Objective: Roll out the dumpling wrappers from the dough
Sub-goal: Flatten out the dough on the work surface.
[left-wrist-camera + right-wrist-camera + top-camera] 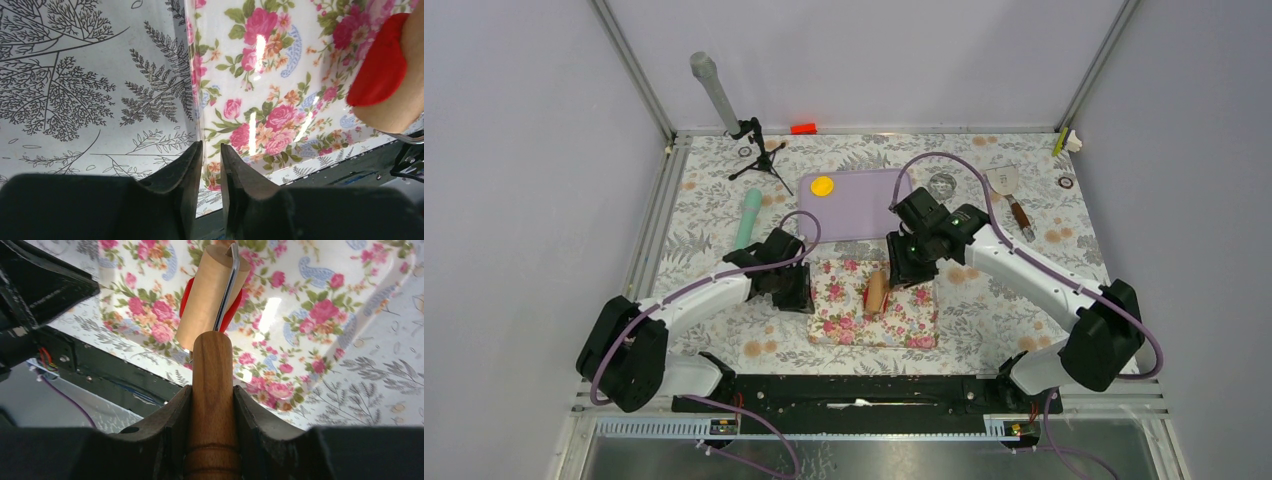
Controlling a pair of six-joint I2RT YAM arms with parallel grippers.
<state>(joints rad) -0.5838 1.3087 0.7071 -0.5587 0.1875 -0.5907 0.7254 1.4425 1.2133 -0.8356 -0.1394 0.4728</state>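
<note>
The fern-printed surface (994, 310) carries everything. At its far middle lies the lavender board (864, 205), and nearer the arms lies the floral mat (904, 320), where the work is going on. The right tool (212, 389) is clamped firmly on the wooden handle of the roller (876, 292), whose pale drum lies across the mat's middle. The left tool (211, 145) hangs at the mat's left edge with its jaws a narrow gap apart and nothing between them, so it is not steadying the mat. The red dough (380, 65) is stuck to the drum, wrapped round its side. In the left wrist view it bulges out at the drum's side and seems to curve up against the wood. The one finished yellow wrapper (823, 186) rests on the far left corner of the lavender board, well apart from the rolling. The likeliest trouble from here, as I judge it, is sticking: soft clay that hugs the drum may stay wrapped round it on the next stroke instead of spreading flat. With the mat unheld, a hard push could also slide the glossy mat across the surface. Pressing unevenly through the single handle could leave the sheet thick on one side or tear it.
</note>
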